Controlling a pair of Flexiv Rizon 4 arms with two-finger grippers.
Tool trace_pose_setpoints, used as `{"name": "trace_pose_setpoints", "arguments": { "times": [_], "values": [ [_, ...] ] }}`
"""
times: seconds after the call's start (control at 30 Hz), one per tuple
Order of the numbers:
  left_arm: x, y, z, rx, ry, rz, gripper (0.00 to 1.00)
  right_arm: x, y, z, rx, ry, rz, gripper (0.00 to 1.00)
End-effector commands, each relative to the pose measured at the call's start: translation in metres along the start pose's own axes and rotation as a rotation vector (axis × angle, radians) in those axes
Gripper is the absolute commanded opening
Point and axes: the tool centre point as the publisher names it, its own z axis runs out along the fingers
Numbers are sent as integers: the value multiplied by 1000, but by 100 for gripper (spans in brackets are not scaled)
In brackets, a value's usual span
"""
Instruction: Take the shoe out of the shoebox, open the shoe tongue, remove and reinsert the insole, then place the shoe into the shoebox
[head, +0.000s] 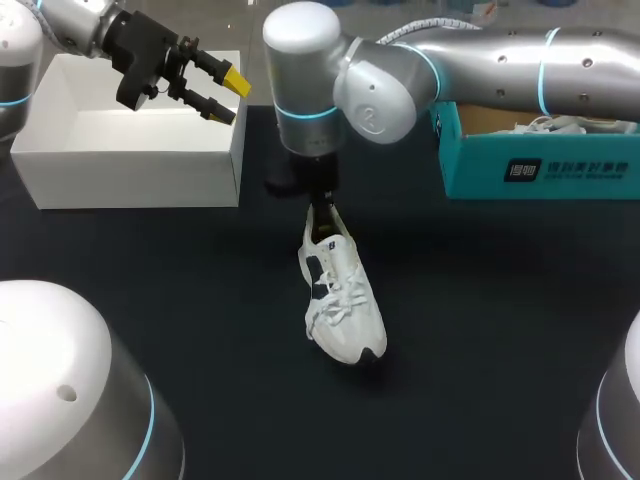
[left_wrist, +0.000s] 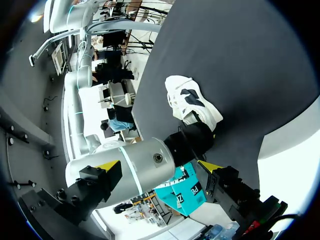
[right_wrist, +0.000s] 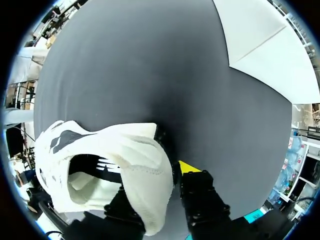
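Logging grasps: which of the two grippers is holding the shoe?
The right gripper, clamped on the white shoe's heel; the left gripper hangs open over the white box.

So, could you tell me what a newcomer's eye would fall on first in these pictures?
Most likely the white shoe in the middle of the black table, its heel pinched by the right hand above it. Next come the left hand, hanging open over the white box at the table's far left, and the teal shoebox at the far right.
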Motion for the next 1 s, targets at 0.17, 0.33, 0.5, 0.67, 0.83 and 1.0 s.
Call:
{"name": "trace_pose_setpoints", "arguments": {
  "times": [0.17, 0.33, 0.5, 0.67, 0.83, 1.0],
  "values": [
    [0, 0, 0, 1, 3, 1, 100, 16, -12, -39, 14, 3, 23, 0],
    [0, 0, 0, 1, 3, 1, 100, 23, -21, -71, 23, -9, 21, 0],
    [0, 0, 0, 1, 3, 1, 100, 27, -30, -109, 37, -31, 14, 0],
    [0, 0, 0, 1, 3, 1, 100, 29, -39, -154, 56, -72, -6, 0],
    [0, 0, 0, 1, 3, 1, 100, 30, -48, -192, 73, -118, -35, 0],
    [0, 0, 0, 1, 3, 1, 100, 30, -59, -220, 84, -152, -44, 0]
  ]
}}
